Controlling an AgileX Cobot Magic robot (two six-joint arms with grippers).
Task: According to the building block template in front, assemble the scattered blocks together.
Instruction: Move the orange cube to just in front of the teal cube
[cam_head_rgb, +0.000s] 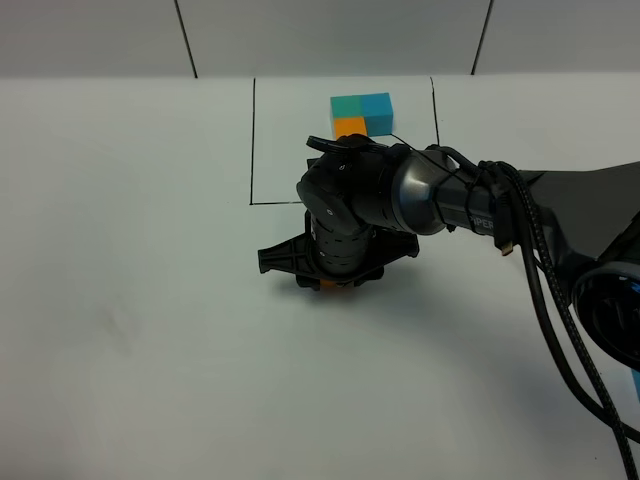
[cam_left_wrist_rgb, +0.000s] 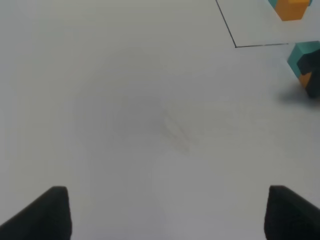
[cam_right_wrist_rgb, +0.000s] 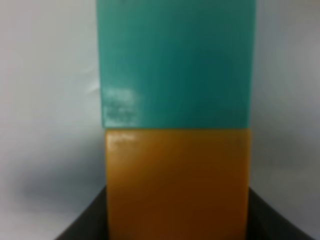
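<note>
The building block template (cam_head_rgb: 361, 113), a joined teal, blue and orange cluster, sits at the back inside a thin black drawn rectangle (cam_head_rgb: 253, 150). My right gripper (cam_head_rgb: 332, 283) points down just in front of that rectangle, shut on an orange block (cam_head_rgb: 329, 286). In the right wrist view the orange block (cam_right_wrist_rgb: 177, 185) sits between the dark fingers (cam_right_wrist_rgb: 82, 227), and a teal block (cam_right_wrist_rgb: 175, 60) lies flush against its far side. My left gripper (cam_left_wrist_rgb: 167, 215) hangs open over bare table, holding nothing. It sees the teal block (cam_left_wrist_rgb: 301, 57) at its picture's edge.
The white table (cam_head_rgb: 130, 300) spreads wide to the left and front. The right arm's body and black cables (cam_head_rgb: 540, 260) cross the right side. A corner of the black rectangle (cam_left_wrist_rgb: 235, 46) and the template's orange cube (cam_left_wrist_rgb: 292, 9) show in the left wrist view.
</note>
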